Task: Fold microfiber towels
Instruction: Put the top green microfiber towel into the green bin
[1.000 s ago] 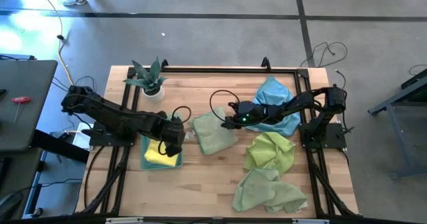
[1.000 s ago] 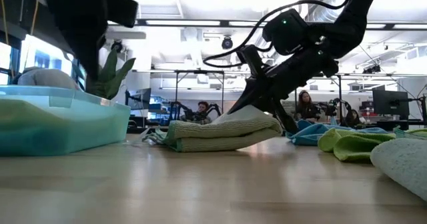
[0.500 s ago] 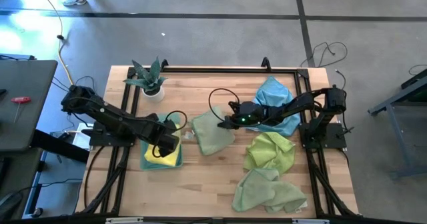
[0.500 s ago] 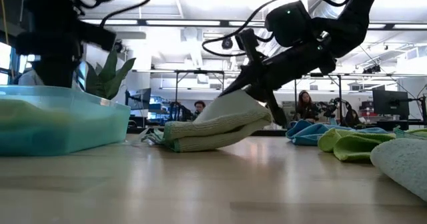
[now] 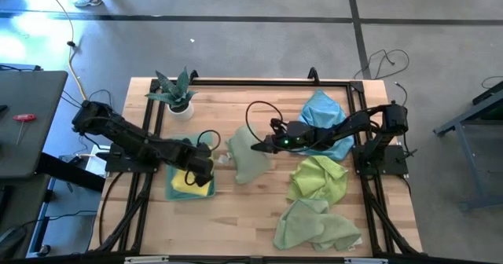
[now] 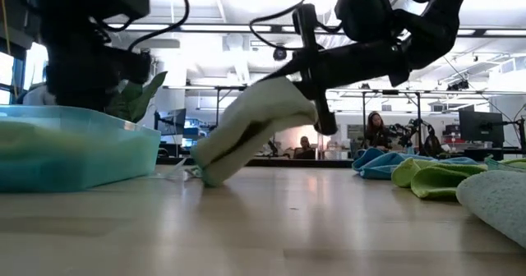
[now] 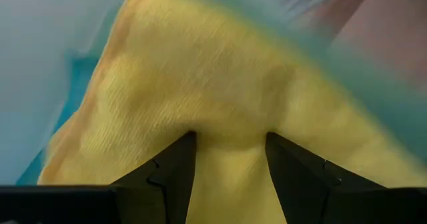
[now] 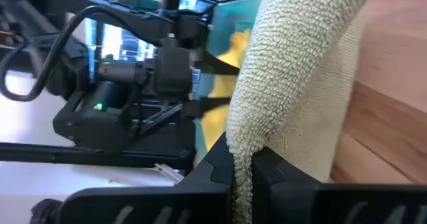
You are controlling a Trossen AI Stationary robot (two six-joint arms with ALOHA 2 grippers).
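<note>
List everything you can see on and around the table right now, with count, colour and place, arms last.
Folded towel: one, pale green, table centre, one edge lifted off the wood, the other end on the table.
Yellow towel: one, bright yellow, inside the bin.
Bin: one, translucent teal, left side of table.
Blue towel: one, sky blue, crumpled, far right.
Loose green towels: two, yellow-green and pale green, crumpled, right front.
Potted plant: one, green in white pot, far left corner.
Left gripper: open, fingers pressed into the yellow towel in the bin.
Right gripper: shut on the folded towel's edge, raised above table centre.
</note>
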